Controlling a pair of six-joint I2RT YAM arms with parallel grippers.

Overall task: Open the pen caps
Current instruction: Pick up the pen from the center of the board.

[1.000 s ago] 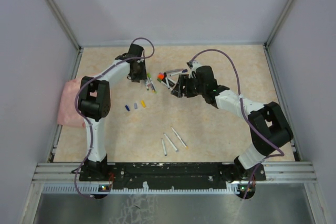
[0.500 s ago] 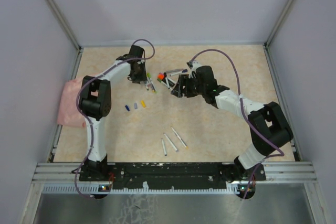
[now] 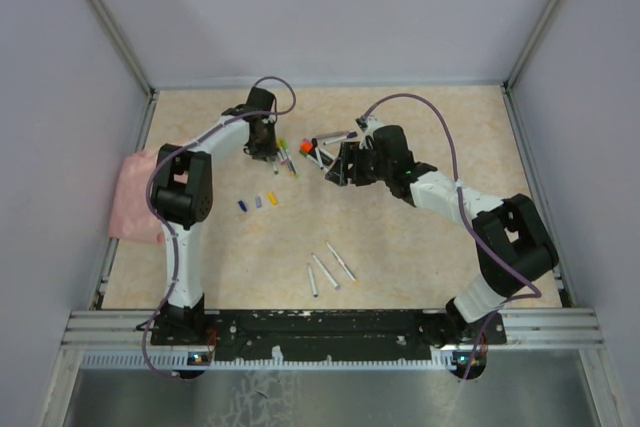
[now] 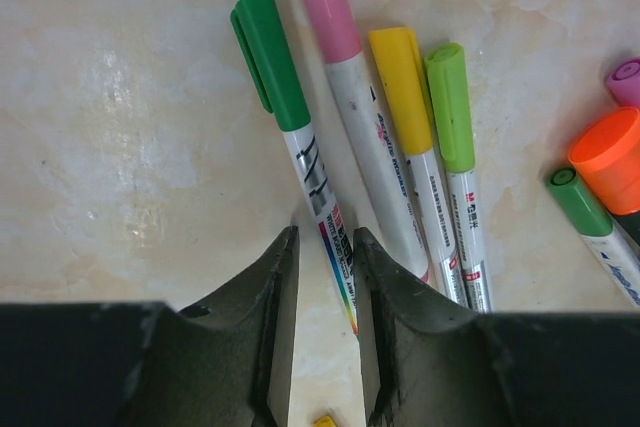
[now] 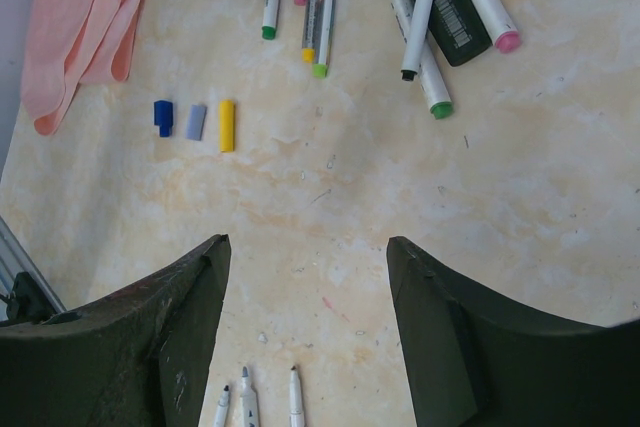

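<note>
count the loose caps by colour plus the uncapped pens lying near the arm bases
blue cap: 1
lilac cap: 1
yellow cap: 1
uncapped pens: 3
total: 6

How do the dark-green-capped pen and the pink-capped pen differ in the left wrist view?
The dark-green-capped pen lies between the fingers of the left claw; the pink-capped pen lies outside them. The dark green cap shows a side clip; the pink cap shows none. Both lie flat, capped, with white barrels.
</note>
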